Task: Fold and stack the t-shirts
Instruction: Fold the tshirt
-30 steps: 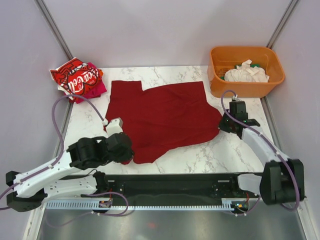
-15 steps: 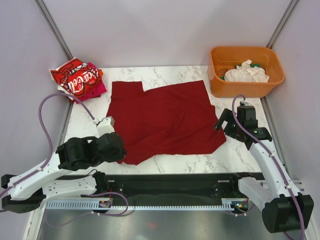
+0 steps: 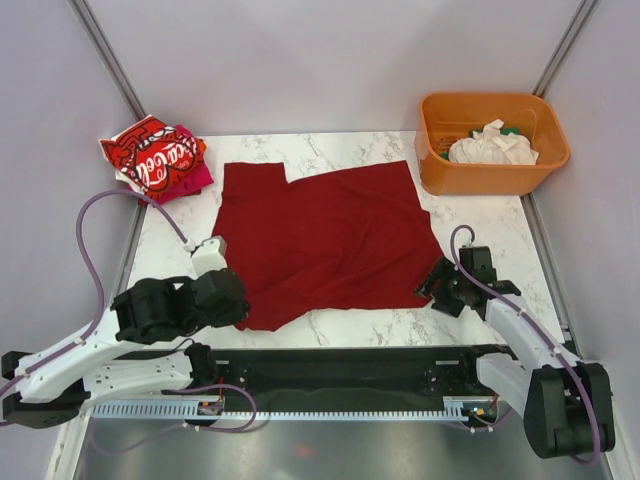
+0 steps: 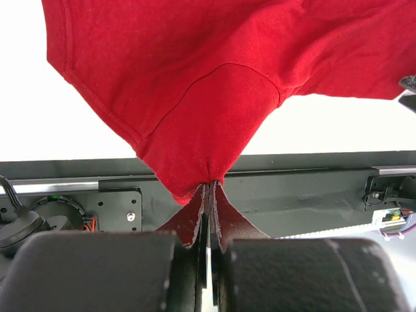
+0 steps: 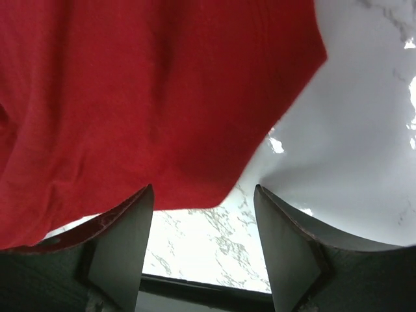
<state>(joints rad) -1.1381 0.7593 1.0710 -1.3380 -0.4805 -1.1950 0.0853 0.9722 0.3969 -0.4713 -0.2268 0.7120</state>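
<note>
A plain dark red t-shirt (image 3: 325, 235) lies spread flat on the marble table. My left gripper (image 3: 243, 312) is at the shirt's near left corner and is shut on it. In the left wrist view the gripper (image 4: 209, 190) pinches the cloth (image 4: 195, 97) into a point. My right gripper (image 3: 440, 290) stands open beside the shirt's near right corner. In the right wrist view that gripper (image 5: 203, 190) holds nothing, and the cloth's edge (image 5: 130, 97) lies just ahead of it. A bright red t-shirt with white lettering (image 3: 152, 155) rests on a magenta one (image 3: 197, 180) at the back left.
An orange tub (image 3: 480, 180) stands at the back right with a white t-shirt (image 3: 490, 147) in it. The black rail of the arm bases (image 3: 340, 365) runs along the near edge. Grey walls close in the table on three sides.
My right gripper has opened, let go of the shirt's right edge and moved nearer, to the near right corner. The left gripper kept its hold and drew its corner slightly left.
</note>
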